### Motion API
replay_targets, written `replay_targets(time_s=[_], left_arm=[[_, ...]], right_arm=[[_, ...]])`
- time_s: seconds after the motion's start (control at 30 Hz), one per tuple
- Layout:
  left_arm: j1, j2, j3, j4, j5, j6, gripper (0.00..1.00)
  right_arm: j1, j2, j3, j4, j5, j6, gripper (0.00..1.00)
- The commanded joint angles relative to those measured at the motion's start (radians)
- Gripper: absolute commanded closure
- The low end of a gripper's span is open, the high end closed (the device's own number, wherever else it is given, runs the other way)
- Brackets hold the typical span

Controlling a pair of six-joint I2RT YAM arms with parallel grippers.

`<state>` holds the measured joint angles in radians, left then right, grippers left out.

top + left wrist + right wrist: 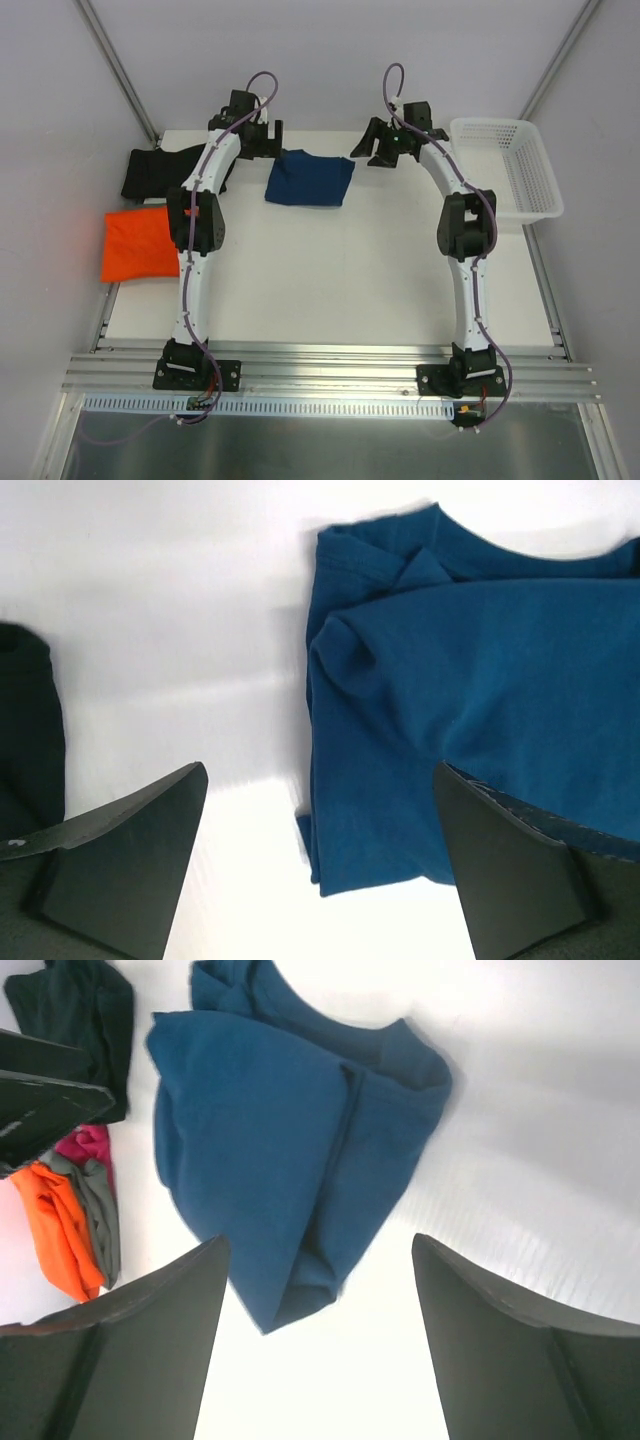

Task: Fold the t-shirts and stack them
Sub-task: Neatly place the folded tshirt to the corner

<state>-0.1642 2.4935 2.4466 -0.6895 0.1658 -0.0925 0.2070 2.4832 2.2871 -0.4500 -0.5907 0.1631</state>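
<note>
Black fingers (130, 860) of the left gripper (318, 772) stand wide apart, clamping nothing, and hang just above the left edge of the navy shirt (480, 680). The right gripper (320, 1243) is spread too and empty, poised over the same shirt from its other side. In the top view both grippers sit at the shirt's far corners, one on each side.

The navy shirt lies folded in a rough rectangle, a little rumpled, at the far middle of the table (330, 290). The black shirt (150, 172) lies bunched at the far left corner, partly under the left arm. The orange shirt (138, 243) lies folded at the left edge, just nearer than the black one. A white basket (520, 170) sits at the far right corner, well apart from the shirts.
</note>
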Motion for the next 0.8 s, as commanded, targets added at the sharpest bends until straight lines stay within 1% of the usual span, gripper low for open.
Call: replay_targets(time_s=[0.0,0.07,0.1,0.13,0.2,0.27,0.3,0.43,0.57,0.77], left_arm=[[-0.008,-0.162,-0.075,0.002,-0.028,0.01,0.05],[-0.006,-0.211,-0.128,0.001,-0.015,0.013,0.06],[-0.003,-0.223,-0.179,0.001,0.01,0.014,0.06],[0.002,-0.24,-0.196,0.004,0.029,0.016,0.06],[0.009,-0.237,-0.205,-0.001,0.104,0.013,0.02],[0.029,-0.219,-0.209,-0.004,0.162,-0.009,0.01],[0.037,-0.208,-0.205,-0.004,0.243,-0.013,0.01],[0.071,-0.13,-0.199,-0.005,0.343,-0.062,0.01],[0.097,-0.079,-0.179,-0.004,0.374,-0.069,0.01],[0.104,-0.067,-0.169,-0.004,0.365,-0.056,0.01]], right_arm=[[0.011,-0.177,-0.008,0.033,-0.027,-0.025,0.23],[0.035,-0.184,-0.018,0.03,-0.041,-0.025,0.23],[0.046,-0.184,-0.023,0.022,-0.043,-0.017,0.23],[0.06,-0.181,-0.034,0.02,-0.038,-0.011,0.23],[0.072,-0.178,-0.064,0.017,-0.032,-0.007,0.23],[0.089,-0.162,-0.066,0.013,-0.044,-0.011,0.23],[0.092,-0.156,-0.064,0.008,-0.043,-0.011,0.23],[0.111,-0.13,-0.058,0.022,-0.058,0.018,0.23],[0.123,-0.096,-0.064,0.097,-0.112,0.093,0.23],[0.147,0.043,0.029,0.148,-0.124,0.161,0.24]])
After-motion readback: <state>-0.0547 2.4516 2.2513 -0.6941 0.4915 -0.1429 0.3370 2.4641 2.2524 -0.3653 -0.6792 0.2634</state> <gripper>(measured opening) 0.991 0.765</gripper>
